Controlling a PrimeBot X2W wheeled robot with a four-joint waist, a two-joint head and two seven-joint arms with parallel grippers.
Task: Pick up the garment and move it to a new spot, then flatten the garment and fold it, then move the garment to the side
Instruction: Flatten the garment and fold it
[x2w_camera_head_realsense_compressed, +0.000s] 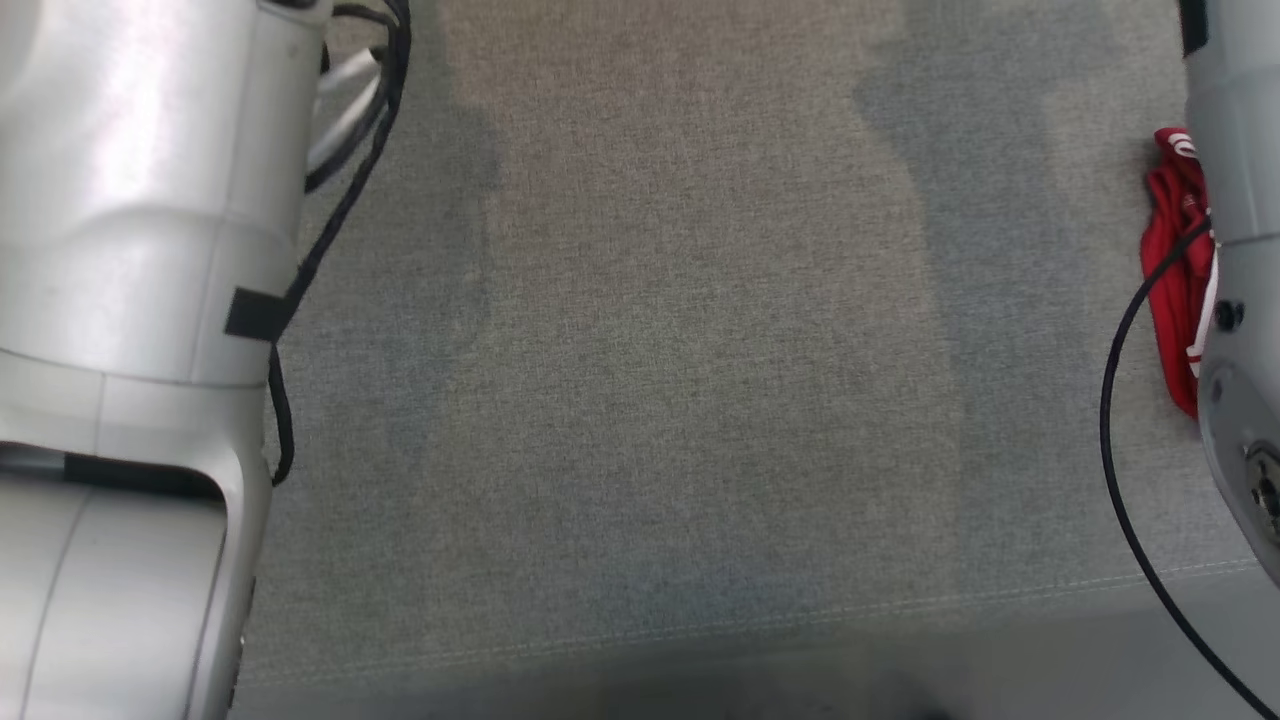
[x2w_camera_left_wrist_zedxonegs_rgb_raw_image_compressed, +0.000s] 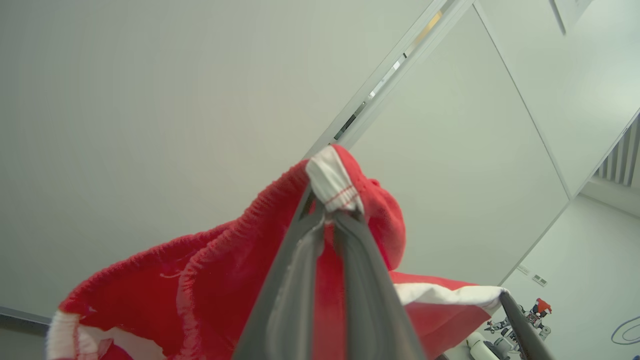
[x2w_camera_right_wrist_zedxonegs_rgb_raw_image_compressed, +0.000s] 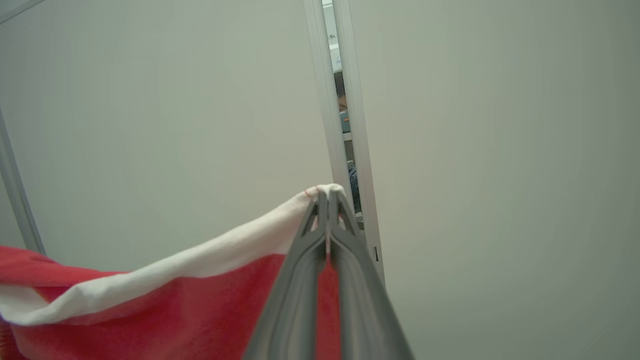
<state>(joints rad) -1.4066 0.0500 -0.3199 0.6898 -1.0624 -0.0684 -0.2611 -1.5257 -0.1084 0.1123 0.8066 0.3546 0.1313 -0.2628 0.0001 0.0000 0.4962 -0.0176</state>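
Desk: Where is the garment (x2w_camera_left_wrist_zedxonegs_rgb_raw_image_compressed: 220, 270)?
Photographer: Held up between both arms. The left claw (x2w_camera_left_wrist_zedxonegs_rgb_raw_image_compressed: 327, 210) is pressed together on a bunched red-and-white edge. The right claw (x2w_camera_right_wrist_zedxonegs_rgb_raw_image_compressed: 328, 197) pinches the white hem at another corner.
Desk: And seen from the head?
Photographer: A red fold shows beside the pale right forearm (x2w_camera_head_realsense_compressed: 1235, 150), over the grey cloth surface (x2w_camera_head_realsense_compressed: 680, 350). Whether it touches, I cannot tell.
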